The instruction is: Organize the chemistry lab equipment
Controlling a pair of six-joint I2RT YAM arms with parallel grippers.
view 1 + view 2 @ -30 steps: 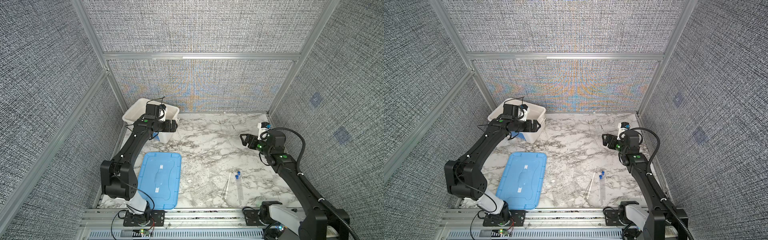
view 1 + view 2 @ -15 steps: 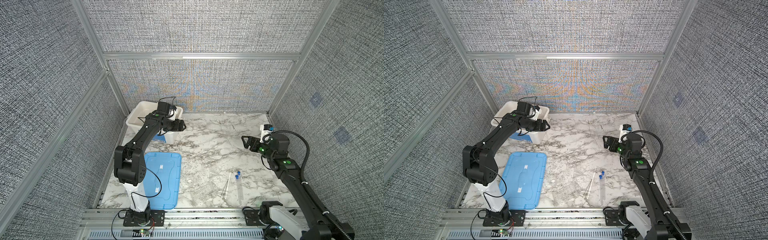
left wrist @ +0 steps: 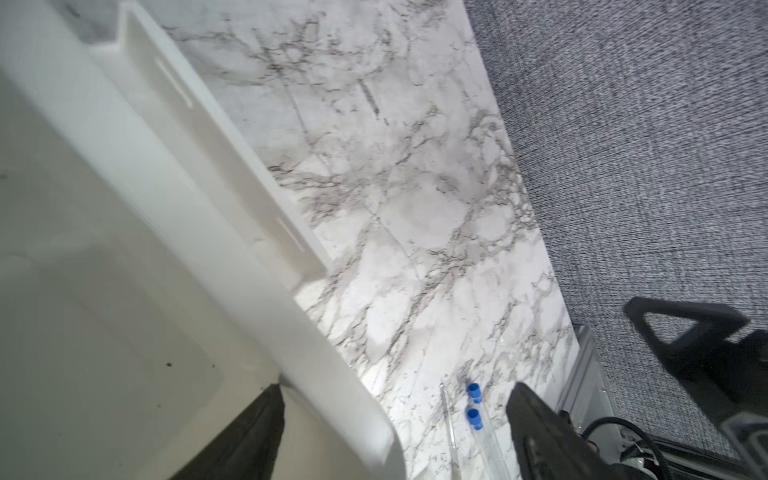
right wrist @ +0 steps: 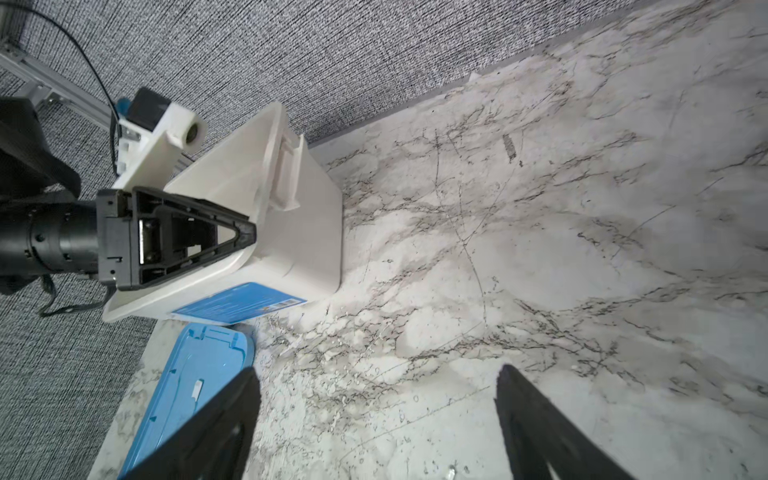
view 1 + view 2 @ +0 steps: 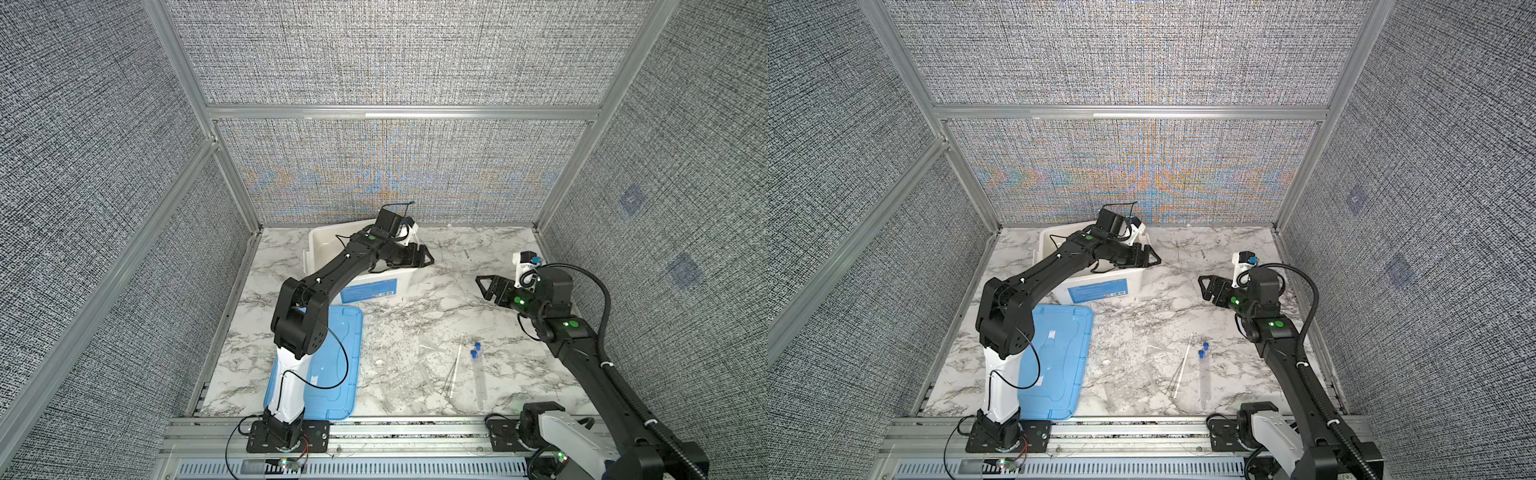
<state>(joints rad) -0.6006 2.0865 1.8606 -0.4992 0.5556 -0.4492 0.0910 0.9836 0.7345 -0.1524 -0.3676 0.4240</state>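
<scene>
Chemistry lab equipment [image 5: 1202, 374] is recorded lying loose on the desk [image 5: 457, 266], near right, well apart from both hands. White tub [image 5: 374, 286] is set far, left of centre. Blue lid [image 5: 340, 374] is laid flat near left. Left hand [image 5: 428, 255] is spread wide astride the tub's right wall, nothing gripped. Right hand [image 5: 481, 286] is held wide open and empty over the right side. Two blue-capped tubes [image 5: 477, 378] are noted side by side, with thin rods [image 5: 456, 368] just left of them.
</scene>
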